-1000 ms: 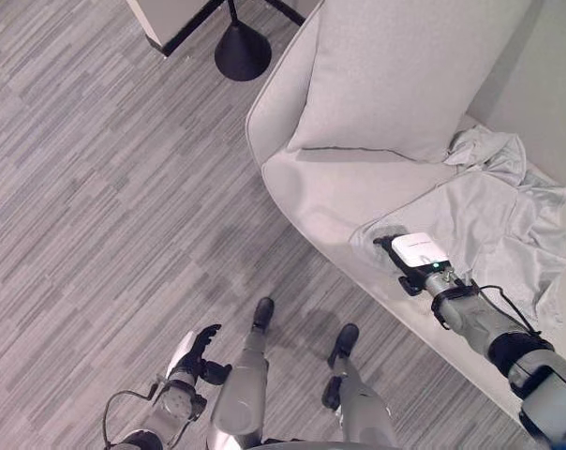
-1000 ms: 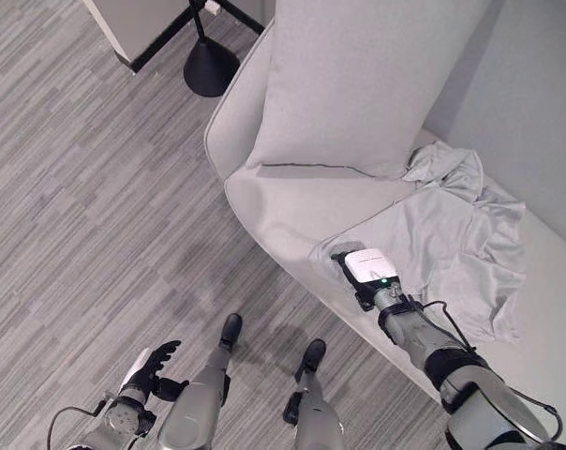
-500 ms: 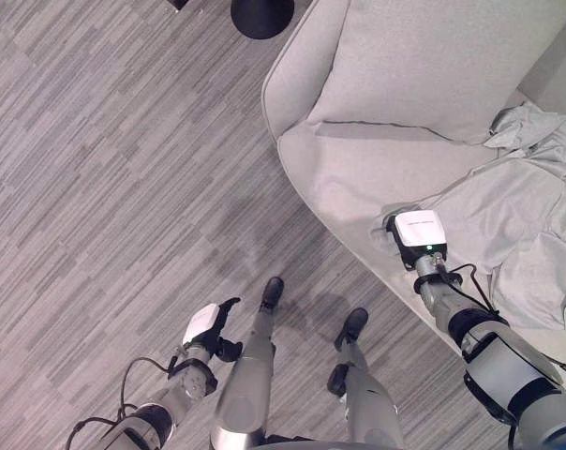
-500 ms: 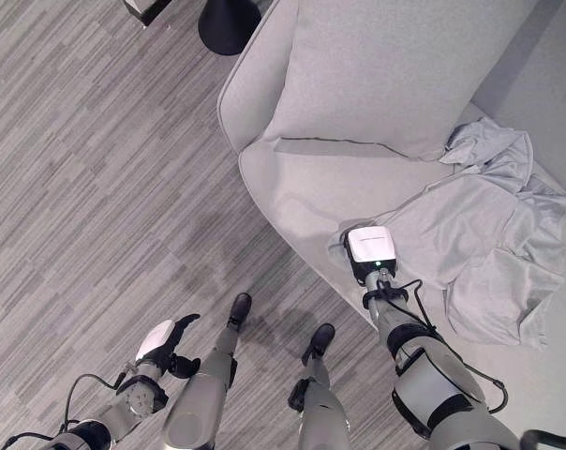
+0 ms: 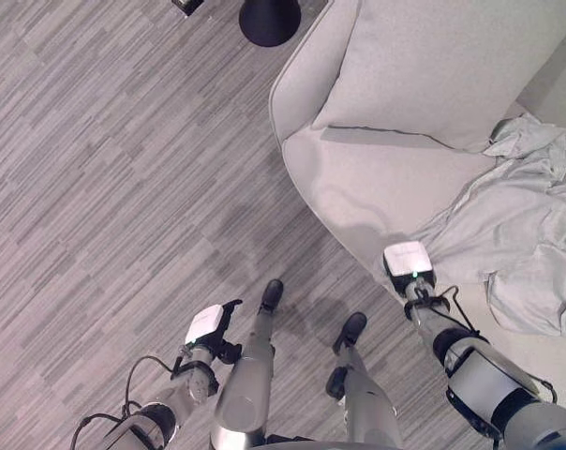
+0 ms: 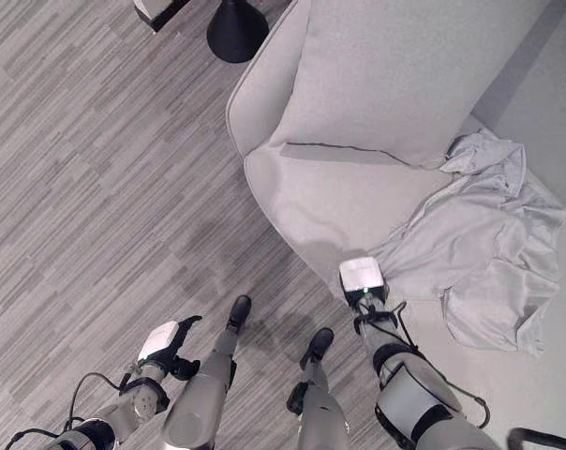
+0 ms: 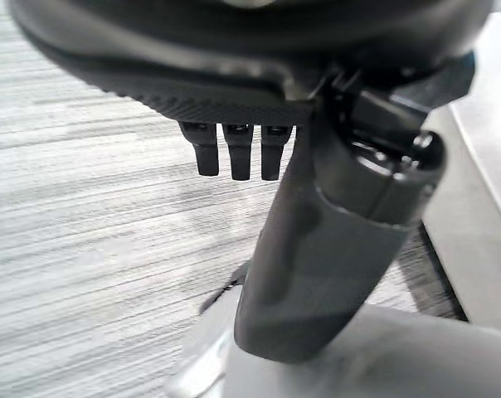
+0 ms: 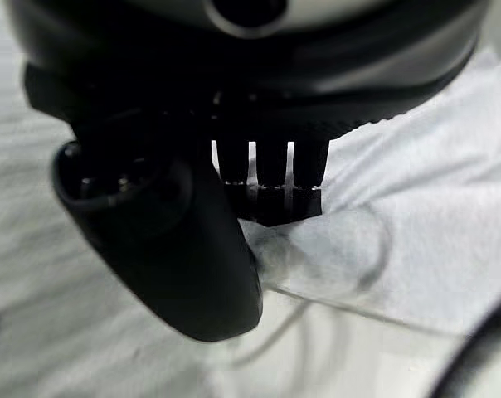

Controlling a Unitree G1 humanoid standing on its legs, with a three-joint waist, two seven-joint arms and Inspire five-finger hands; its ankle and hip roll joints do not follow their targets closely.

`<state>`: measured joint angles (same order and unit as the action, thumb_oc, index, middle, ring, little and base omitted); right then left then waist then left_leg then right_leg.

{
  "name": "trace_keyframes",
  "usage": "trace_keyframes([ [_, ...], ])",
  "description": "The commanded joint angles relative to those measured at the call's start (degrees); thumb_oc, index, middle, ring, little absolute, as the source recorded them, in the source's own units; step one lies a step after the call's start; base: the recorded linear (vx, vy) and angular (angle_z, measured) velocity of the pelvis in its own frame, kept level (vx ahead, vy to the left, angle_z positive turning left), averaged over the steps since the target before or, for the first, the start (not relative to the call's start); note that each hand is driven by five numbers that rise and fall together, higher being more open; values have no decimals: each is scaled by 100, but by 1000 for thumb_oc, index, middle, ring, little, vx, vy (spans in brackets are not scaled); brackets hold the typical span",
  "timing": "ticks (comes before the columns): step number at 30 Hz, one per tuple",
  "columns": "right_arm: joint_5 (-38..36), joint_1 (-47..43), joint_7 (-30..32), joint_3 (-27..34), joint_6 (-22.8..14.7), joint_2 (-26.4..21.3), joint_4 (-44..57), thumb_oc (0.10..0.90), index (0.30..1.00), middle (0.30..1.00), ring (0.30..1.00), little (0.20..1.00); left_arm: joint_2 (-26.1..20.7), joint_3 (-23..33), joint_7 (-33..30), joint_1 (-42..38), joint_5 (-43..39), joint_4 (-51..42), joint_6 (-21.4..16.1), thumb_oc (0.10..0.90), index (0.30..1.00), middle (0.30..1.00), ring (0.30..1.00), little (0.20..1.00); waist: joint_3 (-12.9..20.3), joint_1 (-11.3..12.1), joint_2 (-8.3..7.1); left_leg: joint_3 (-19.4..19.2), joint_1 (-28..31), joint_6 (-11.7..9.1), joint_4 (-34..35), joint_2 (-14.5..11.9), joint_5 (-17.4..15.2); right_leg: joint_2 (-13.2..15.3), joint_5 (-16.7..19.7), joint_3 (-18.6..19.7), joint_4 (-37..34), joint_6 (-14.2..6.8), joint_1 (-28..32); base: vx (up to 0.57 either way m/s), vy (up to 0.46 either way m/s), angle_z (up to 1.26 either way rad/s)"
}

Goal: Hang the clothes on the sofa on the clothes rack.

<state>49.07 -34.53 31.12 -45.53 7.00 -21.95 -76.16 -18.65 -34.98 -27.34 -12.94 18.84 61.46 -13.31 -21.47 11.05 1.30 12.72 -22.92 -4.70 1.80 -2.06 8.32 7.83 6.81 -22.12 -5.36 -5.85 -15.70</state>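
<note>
We see the light grey garment (image 5: 513,234) lying crumpled on the seat of the sofa (image 5: 377,178), on the part to the robot's right. Its far end is bunched up against the backrest, beside the large back cushion (image 5: 442,66). One corner of the cloth reaches the front edge of the seat, and there the right hand (image 8: 192,249) is on it. In the right wrist view the fingers (image 8: 271,178) are curled down onto the fabric and the thumb presses from the other side, so the hand pinches a fold of the garment at this corner. The cloth looks a little lifted and drawn tight around the pinch, while the rest of it lies flat and wrinkled on the seat. From the head views we see mainly the white cover on the back of this hand, at the seat's front edge.

The left hand (image 5: 208,328) hangs low at the robot's left side, above the grey wood-pattern floor (image 5: 105,187), well apart from the sofa. In the left wrist view its fingers (image 7: 234,153) point straight and relaxed, and it holds nothing.

At the far side, near the sofa's armrest, a black round base (image 5: 269,19) of a stand is on the floor, and beside it we see the corner of a pale wall.
</note>
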Motion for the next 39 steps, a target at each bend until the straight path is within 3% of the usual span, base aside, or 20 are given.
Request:
trace_keyframes([
  [1, -455, 118, 120, 103, -23, 51, -180, 400, 300, 300, 300, 300, 112, 109, -270, -22, -33, 246, -15, 800, 900, 900, 900, 900, 57, -4, -86, -224, 365, 476, 320, 314, -523, -248, -528, 609, 36, 186, 148, -9, -26, -9],
  [4, -1523, 217, 272, 770, -252, 76, 3, 400, 300, 300, 300, 300, 133, 286, -253, 137, -306, 192, 8, 800, 900, 900, 900, 900, 242, -67, -52, -265, 537, 482, 320, 323, -564, -239, -561, 649, 36, 172, 299, 5, -29, -18],
  [5, -2318, 296, 429, 1228, -470, 54, 326, 400, 300, 300, 300, 300, 110, 410, -268, 289, -435, 117, 14, 800, 900, 900, 900, 900, 366, -90, -16, -307, 686, 487, 320, 326, -605, -230, -592, 663, 36, 166, 439, 4, -27, -14],
  [7, -2711, 358, 468, 1475, -583, 62, 488, 400, 300, 300, 300, 300, 114, 463, -257, 381, -483, 78, 12, 800, 900, 900, 900, 900, 460, -123, 13, -298, 745, 492, 320, 343, -616, -214, -604, 645, 36, 161, 511, 0, -27, -14],
  [9, -3484, 564, 662, 2028, -825, 6, 1422, 400, 300, 300, 300, 300, 65, 643, -220, 622, -604, -155, 2, 800, 900, 900, 900, 900, 706, -179, 82, -311, 917, 496, 320, 370, -641, -179, -670, 587, 36, 166, 720, -13, -71, -10],
  [12, -3776, 771, 660, 2292, -983, -88, 2265, 400, 300, 300, 300, 300, -23, 762, -150, 824, -664, -492, -56, 800, 900, 900, 900, 900, 857, -200, 114, -318, 1040, 494, 320, 387, -651, -163, -726, 521, 36, 171, 883, -31, -70, -1],
  [14, -4145, 1027, 553, 2678, -1224, -245, 3581, 400, 300, 300, 300, 300, -204, 902, -31, 1091, -676, -1035, -99, 800, 900, 900, 900, 900, 1081, -196, 141, -330, 1270, 491, 320, 395, -687, -148, -805, 480, 36, 185, 1159, -39, -77, 2],
  [19, -4659, 982, 435, 3130, -1455, -323, 4885, 400, 300, 300, 300, 300, -315, 965, 185, 1271, -681, -1559, -62, 800, 900, 900, 900, 900, 1440, -157, 136, -326, 1517, 483, 320, 411, -720, -138, -882, 432, 36, 186, 1459, -44, -55, 2],
  [20, -5092, 734, 411, 3283, -1578, -298, 5221, 400, 300, 300, 300, 300, -334, 974, 278, 1285, -757, -1720, -37, 800, 900, 900, 900, 900, 1625, -132, 106, -329, 1622, 473, 320, 410, -745, -138, -919, 413, 36, 185, 1580, -51, -43, 2],
  [22, -5295, 657, 383, 3357, -1613, -278, 5409, 400, 300, 300, 300, 300, -370, 978, 337, 1300, -794, -1870, -7, 800, 900, 900, 900, 900, 1691, -129, 95, -333, 1679, 469, 320, 405, -763, -143, -939, 413, 36, 186, 1639, -44, -34, 1],
  [23, -5779, 360, 327, 3401, -1706, -217, 5763, 400, 300, 300, 300, 300, -427, 970, 436, 1291, -884, -2122, 63, 800, 900, 900, 900, 900, 1855, -106, 64, -366, 1806, 456, 320, 401, -813, -157, -965, 444, 36, 185, 1759, -33, -16, 0],
  [24, -5781, 357, 325, 3402, -1703, -218, 5764, 400, 300, 300, 300, 300, -431, 972, 440, 1291, -887, -2131, 69, 800, 900, 900, 900, 900, 1854, -114, 63, -358, 1797, 459, 320, 405, -801, -153, -959, 435, 36, 185, 1754, -59, -16, -1],
  [25, -6360, 149, 230, 3420, -1806, -137, 6101, 400, 300, 300, 300, 300, -459, 977, 538, 1287, -1008, -2403, 139, 800, 900, 900, 900, 900, 2014, -122, 40, -359, 1875, 454, 320, 405, -827, -156, -974, 454, 36, 187, 1827, -29, 1, -4],
  [26, -6375, 145, 223, 3421, -1807, -140, 6099, 400, 300, 300, 300, 300, -466, 981, 544, 1290, -1012, -2414, 148, 800, 900, 900, 900, 900, 2010, -121, 38, -361, 1879, 453, 320, 405, -829, -156, -975, 456, 36, 187, 1831, -62, -2, -5],
  [27, -7302, -272, 136, 3346, -2014, -10, 6249, 400, 300, 300, 300, 300, -438, 967, 635, 1251, -1269, -2602, 219, 800, 900, 900, 900, 900, 2148, -119, -4, -380, 1953, 441, 320, 401, -846, -165, -988, 472, 36, 198, 1899, -36, -2, -5],
  [28, -7318, -285, 129, 3343, -2018, -14, 6238, 400, 300, 300, 300, 300, -441, 974, 642, 1251, -1275, -2610, 226, 800, 900, 900, 900, 900, 2144, -122, -3, -381, 1954, 440, 320, 401, -847, -165, -989, 473, 36, 198, 1899, -48, -3, -7],
  [31, -8407, -1092, -32, 3159, -2212, -3, 6247, 400, 300, 300, 300, 300, -365, 1059, 703, 1212, -1784, -2892, 342, 800, 900, 900, 900, 900, 2331, -121, -82, -397, 2040, 425, 320, 392, -858, -182, -997, 509, 36, 228, 1977, -45, -8, -6],
  [32, -8934, -1774, -28, 3006, -2286, -43, 6124, 400, 300, 300, 300, 300, -229, 1163, 747, 1157, -2332, -3075, 405, 800, 900, 900, 900, 900, 2456, -112, -145, -407, 2079, 412, 320, 385, -858, -194, -1005, 517, 36, 245, 2012, -67, -5, -6],
  [39, -9015, -2363, -6, 2937, -2221, -156, 6027, 400, 300, 300, 300, 300, -207, 1226, 783, 1089, -2643, -3353, 440, 800, 900, 900, 900, 900, 2541, -123, -173, -404, 2113, 397, 320, 375, -860, -200, -1010, 507, 36, 263, 2061, -18, -1, -2],
])
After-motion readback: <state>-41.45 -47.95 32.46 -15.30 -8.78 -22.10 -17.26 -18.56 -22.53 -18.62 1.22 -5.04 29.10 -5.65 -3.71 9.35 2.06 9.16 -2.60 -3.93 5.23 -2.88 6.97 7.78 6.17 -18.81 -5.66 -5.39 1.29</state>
